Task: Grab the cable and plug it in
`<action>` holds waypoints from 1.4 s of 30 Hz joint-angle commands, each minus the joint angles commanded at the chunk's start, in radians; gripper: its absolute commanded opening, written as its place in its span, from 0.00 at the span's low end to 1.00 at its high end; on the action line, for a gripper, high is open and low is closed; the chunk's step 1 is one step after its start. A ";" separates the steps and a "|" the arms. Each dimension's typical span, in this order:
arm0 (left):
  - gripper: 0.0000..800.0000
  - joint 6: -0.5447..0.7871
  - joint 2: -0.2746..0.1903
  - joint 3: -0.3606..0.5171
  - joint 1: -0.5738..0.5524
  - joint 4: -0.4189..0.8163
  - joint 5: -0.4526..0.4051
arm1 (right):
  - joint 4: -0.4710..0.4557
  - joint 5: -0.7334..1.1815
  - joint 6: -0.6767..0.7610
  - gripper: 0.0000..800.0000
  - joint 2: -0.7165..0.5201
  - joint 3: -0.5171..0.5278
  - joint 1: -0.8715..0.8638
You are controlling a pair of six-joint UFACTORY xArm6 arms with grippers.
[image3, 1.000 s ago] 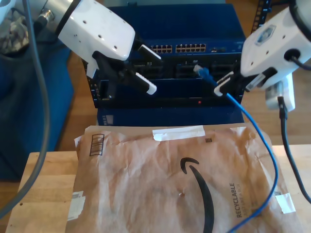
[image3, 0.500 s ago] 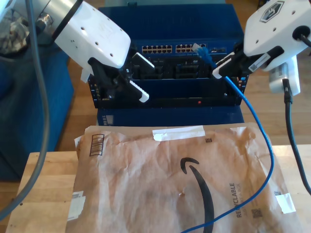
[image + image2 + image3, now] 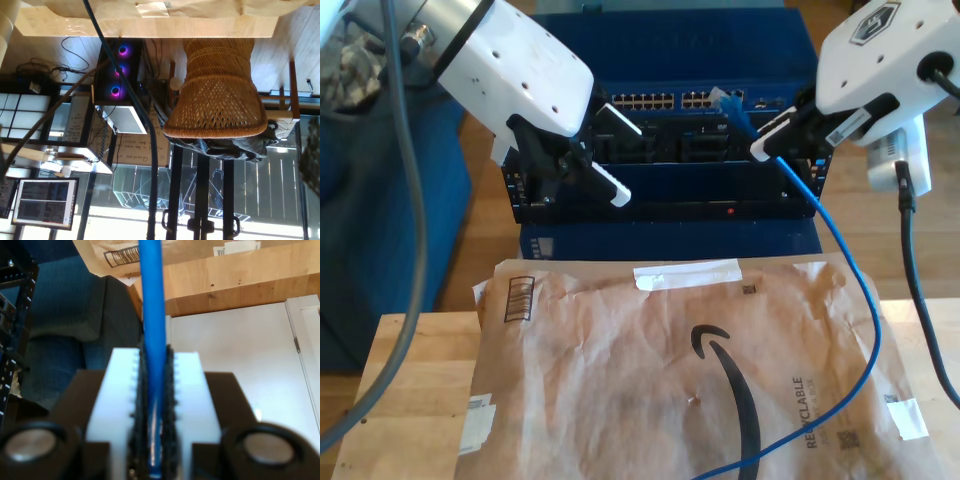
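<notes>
Blue and thin, the Ethernet cable runs straight into the second gripper, whose white ribbed fingers with their black serrated pads are clamped on it from both sides. In the exterior view that second gripper is at the right, held in front of a dark blue network switch. It grips the cable just behind its plug. The plug tip is held in the air in front of the row of small square ports; it is not seated. From the fingers the cable drops in a loose curve toward the exterior view's right. It then crosses the corner of a crinkled brown paper mailing envelope and runs off the lower edge.

The envelope lies flat on a pale wooden table. It carries a strip of white tape, a black curved arrow mark and the word RECYCLABLE.

At the exterior view's left, the other arm's gripper hangs before the switch with its two white-tipped fingers spread apart, holding nothing.

The first wrist view looks past the table edge to a woven wicker chair, a computer case with glowing round fans and a small monitor
</notes>
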 joint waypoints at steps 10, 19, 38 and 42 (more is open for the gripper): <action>1.00 -0.003 0.002 -0.002 -0.006 -0.006 -0.005 | 0.020 0.000 0.000 0.00 0.003 0.006 0.002; 1.00 -0.003 0.002 -0.021 -0.020 -0.044 -0.009 | 0.021 0.000 0.000 0.00 0.012 0.008 0.006; 1.00 -0.003 0.002 -0.061 -0.018 -0.084 -0.005 | 0.020 -0.003 0.002 0.00 0.018 0.086 0.020; 1.00 -0.003 0.003 -0.061 -0.018 -0.087 -0.003 | 0.020 -0.005 0.000 0.00 0.017 0.087 0.020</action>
